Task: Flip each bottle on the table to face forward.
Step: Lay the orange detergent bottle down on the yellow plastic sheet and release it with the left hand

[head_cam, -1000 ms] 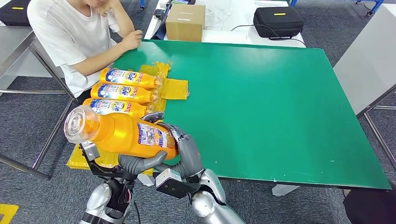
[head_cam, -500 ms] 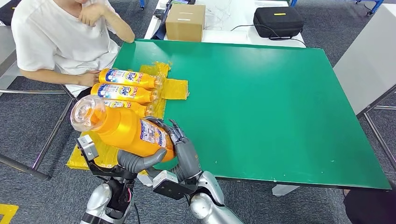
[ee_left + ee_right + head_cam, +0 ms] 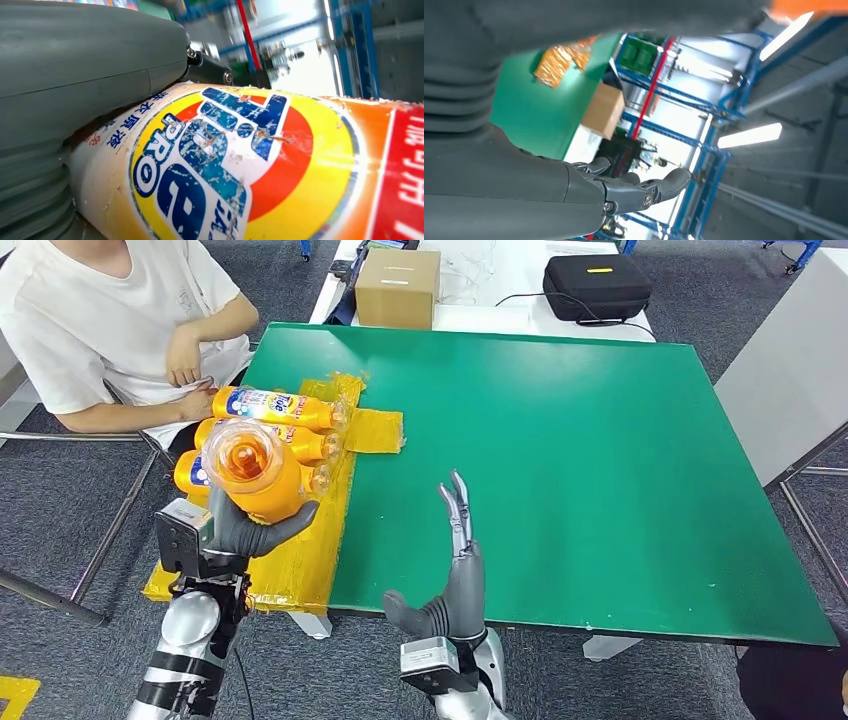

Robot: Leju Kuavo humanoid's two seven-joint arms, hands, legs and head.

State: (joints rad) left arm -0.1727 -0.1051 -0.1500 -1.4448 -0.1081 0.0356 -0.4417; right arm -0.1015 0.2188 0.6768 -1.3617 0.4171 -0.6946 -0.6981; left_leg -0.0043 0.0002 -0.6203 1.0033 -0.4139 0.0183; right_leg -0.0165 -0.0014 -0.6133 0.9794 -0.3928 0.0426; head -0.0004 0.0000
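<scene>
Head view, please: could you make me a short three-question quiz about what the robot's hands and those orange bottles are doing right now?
1. True or false: the right hand grips an orange bottle.
2. Multiple choice: the held bottle is in which hand? A. the left hand B. the right hand C. the person's hand
3. Fill in: the bottles lying on the table rest on a crinkled ____ sheet.

Key:
1. False. It is raised over the green table with fingers apart, holding nothing.
2. A. The left wrist view shows its label close up beside that hand.
3. Yellow.
</scene>
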